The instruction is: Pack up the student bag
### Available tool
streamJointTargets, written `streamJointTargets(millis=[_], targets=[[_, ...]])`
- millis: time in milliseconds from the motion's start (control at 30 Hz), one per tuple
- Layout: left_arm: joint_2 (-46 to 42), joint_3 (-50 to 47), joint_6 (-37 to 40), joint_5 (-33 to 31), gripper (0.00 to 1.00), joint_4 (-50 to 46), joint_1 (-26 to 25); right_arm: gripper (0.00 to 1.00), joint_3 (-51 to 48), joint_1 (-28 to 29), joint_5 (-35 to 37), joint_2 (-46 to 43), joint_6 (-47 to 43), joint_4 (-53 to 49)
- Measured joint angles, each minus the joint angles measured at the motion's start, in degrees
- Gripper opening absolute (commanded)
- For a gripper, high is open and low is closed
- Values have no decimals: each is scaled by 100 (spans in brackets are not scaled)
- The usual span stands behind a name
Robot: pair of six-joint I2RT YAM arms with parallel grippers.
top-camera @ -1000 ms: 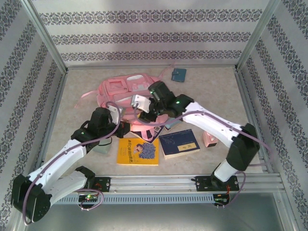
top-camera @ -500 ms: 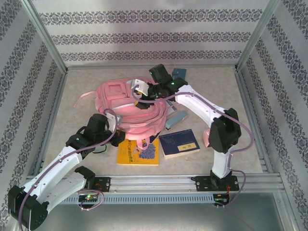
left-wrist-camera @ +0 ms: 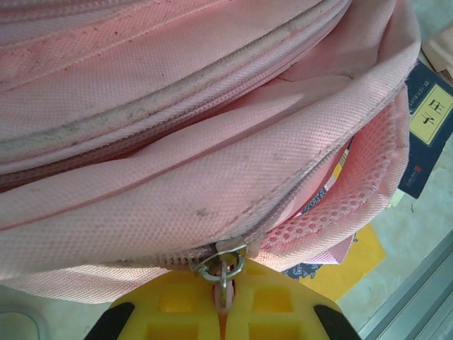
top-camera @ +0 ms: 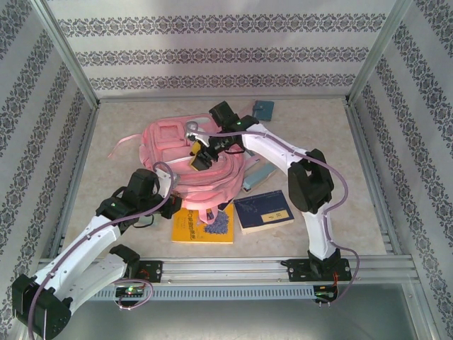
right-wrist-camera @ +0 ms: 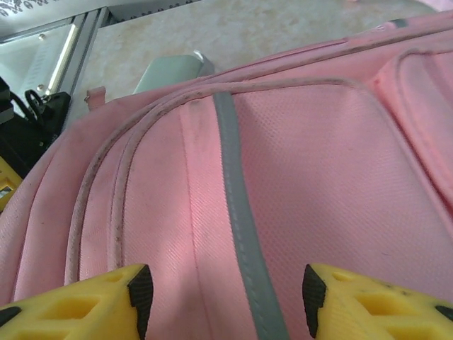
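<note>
Nearest us, the left gripper point(left-wrist-camera: 223, 312) is clamped on the zipper pull point(left-wrist-camera: 221, 273), its yellow fingers pressed together with the metal tab between them. The slider sits at the near lower edge of the student bag point(top-camera: 166, 138). The bag lies flat in the middle of the table, slightly left of centre. A yellow book point(top-camera: 202, 225) and a dark blue book point(top-camera: 263, 211) lie unpacked just near of it, so we judge the step to be drawing this zipper open.

To do it well, we should pull along the line of the teeth rather than away from the fabric, and slowly, since soft cloth bunches ahead of a slider. The bag needs an anchor. Farther in, the right gripper point(right-wrist-camera: 226, 287) hangs over the bag's top panel with its fingers apart, holding nothing. It straddles a pale trim stripe point(right-wrist-camera: 237, 212). Pressing down there, or pinching a fold, would keep the track taut.

The left wrist view gives what the overhead cannot: the tab actually caught, the grimy zipper line, and a mesh side pocket point(left-wrist-camera: 368, 184). The right wrist view shows the gap between its pads. The overhead view alone gives the layout, including the teal pouch point(top-camera: 263, 109) at the far edge, apart from the bag.
</note>
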Motion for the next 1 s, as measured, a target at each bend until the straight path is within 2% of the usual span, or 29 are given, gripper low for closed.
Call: streamJointTargets(millis=[67, 167, 267, 300, 567, 767, 1000], targets=[[-2, 0, 15, 4, 0, -17, 24, 50, -2, 42, -7, 44, 55, 2], [-13, 0, 15, -46, 0, -70, 35, 33, -4, 68, -15, 52, 125, 24], [-17, 0, 17, -98, 0, -94, 63, 4, -39, 74, -35, 50, 144, 61], [-17, 0, 17, -111, 0, -98, 81, 0, -63, 76, -37, 50, 153, 63], [13, 48, 70, -170, 0, -48, 225, 0, -83, 90, 391, -326, 146, 122], [59, 498, 258, -232, 0, 2, 317, 0, -221, 87, 1139, -1196, 203, 267], [55, 925, 518, -229, 0, 151, 358, 0, -828, 85, 1816, -2396, 448, 188]])
